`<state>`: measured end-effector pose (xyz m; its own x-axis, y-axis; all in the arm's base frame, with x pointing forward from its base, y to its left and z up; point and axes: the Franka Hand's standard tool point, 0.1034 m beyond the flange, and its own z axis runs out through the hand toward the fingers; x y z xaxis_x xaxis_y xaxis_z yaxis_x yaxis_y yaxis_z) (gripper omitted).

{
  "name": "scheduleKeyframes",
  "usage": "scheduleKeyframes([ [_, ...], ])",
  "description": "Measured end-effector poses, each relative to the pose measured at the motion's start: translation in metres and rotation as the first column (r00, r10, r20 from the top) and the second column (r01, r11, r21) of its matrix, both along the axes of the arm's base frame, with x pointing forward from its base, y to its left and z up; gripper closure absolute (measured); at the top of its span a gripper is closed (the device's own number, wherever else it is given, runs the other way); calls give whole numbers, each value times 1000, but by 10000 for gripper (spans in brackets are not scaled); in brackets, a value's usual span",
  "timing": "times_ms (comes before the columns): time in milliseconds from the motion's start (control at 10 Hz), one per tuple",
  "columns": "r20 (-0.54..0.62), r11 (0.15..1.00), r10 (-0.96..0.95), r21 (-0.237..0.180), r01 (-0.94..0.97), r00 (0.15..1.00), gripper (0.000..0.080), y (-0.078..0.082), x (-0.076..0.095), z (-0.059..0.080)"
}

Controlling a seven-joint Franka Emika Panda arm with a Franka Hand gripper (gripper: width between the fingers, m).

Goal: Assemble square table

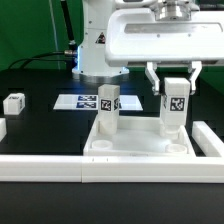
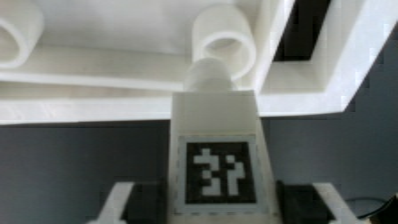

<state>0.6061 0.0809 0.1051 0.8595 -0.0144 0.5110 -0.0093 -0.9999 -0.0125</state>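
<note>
The Panda arm's gripper (image 1: 175,95) was clenched on a white tagged leg (image 1: 175,110), its two fingers (image 2: 121,200) pressing the leg's sides, above the corner of the square tabletop (image 1: 140,150) on the exterior view's right. The tabletop lay flat on the black table, tucked against the white border rail (image 1: 50,167). A second leg (image 1: 108,105) stood upright in the tabletop's corner on the exterior view's left. A loose leg (image 1: 14,102) sat well apart on the table, to the left of the marker board (image 1: 82,101) in the exterior view.

In the wrist view, the held leg's narrow peg (image 2: 210,78) pointed at a round corner hole (image 2: 228,45) and was still above its rim. The peg had not yet entered.

The step in hand appeared to be seating this leg in its hole. To do that well, the leg should be kept plumb, with the peg centred over the hole before any downward push. Pressure should be light until the peg dropped in. Any turn should be made about the leg's own axis, so that the tabletop would not skid off the rail or the leg bind crooked. The grip should be loosened only once the leg stood unaided.
</note>
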Motion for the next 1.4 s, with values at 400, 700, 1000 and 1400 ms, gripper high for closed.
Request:
scheduleKeyframes([
  [400,-6,1000,10,-3,-10,1000,508,5,-3,-11],
  [700,5,1000,14,-3,-14,1000,508,7,-1,-11],
  [1000,10,1000,22,-12,-22,1000,508,4,2,-13],
  [1400,-1,999,34,-24,-34,999,508,3,-1,-23],
])
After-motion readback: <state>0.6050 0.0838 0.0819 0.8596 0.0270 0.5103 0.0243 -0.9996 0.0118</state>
